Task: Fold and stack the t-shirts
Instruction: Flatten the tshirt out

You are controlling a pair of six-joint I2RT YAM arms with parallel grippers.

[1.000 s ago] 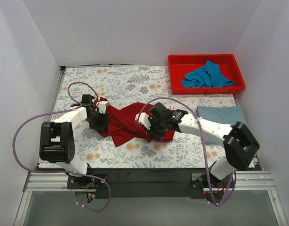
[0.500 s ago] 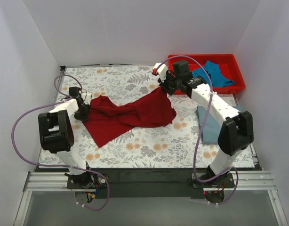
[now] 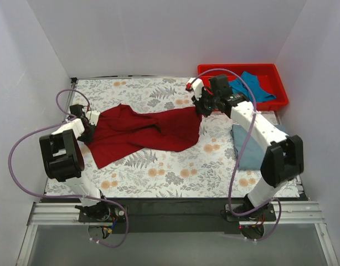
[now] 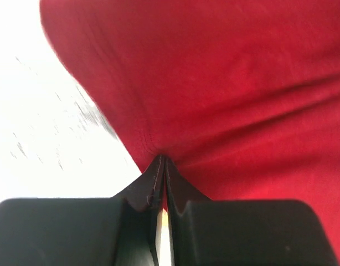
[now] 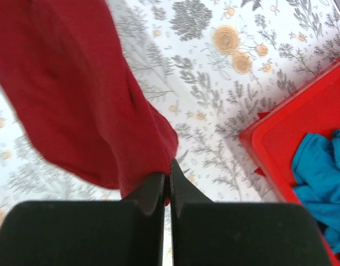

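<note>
Over the floral tabletop (image 3: 159,172), left gripper (image 4: 161,166) and right gripper (image 5: 170,166) each pinch an end of the large dark red cloth t-shirt (image 3: 148,130), apparently spreading it; next, lay it flat.

The left arm (image 3: 67,131) reaches out to the dark red t-shirt's (image 3: 142,130) left end and the right arm (image 3: 251,117) stretches to its far right corner, each with jaws pinched tight on the cloth.

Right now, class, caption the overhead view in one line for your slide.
Left gripper and right gripper pinch opposite ends of a red t-shirt across the flowered table.
</note>
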